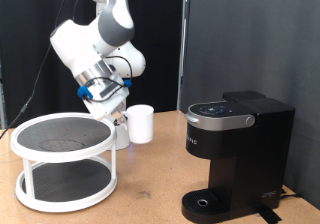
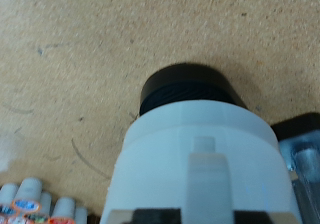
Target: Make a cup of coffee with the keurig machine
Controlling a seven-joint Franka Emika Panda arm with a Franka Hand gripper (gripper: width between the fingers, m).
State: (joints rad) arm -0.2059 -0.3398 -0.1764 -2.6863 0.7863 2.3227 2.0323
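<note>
The cup [image 1: 142, 124] is a small white mug, upright beside the two-tier stand, left of the keurig machine [image 1: 240, 149] in the exterior view. My gripper [image 1: 122, 117] reaches down from the upper left and is closed on the cup's near side. In the wrist view the cup [image 2: 200, 154] fills the lower middle, with its handle strip facing the camera and a dark round part beyond it. The machine is black and boxy, its lid is down, and its round drip base [image 1: 205, 202] is bare. A gap of table lies between cup and machine.
A white two-tier round stand [image 1: 60, 149] with dark shelves stands at the exterior view's left, close to the cup. The table is tan cork [image 2: 90, 54]. Several markers [image 2: 35, 206] show at a corner of the wrist view.
</note>
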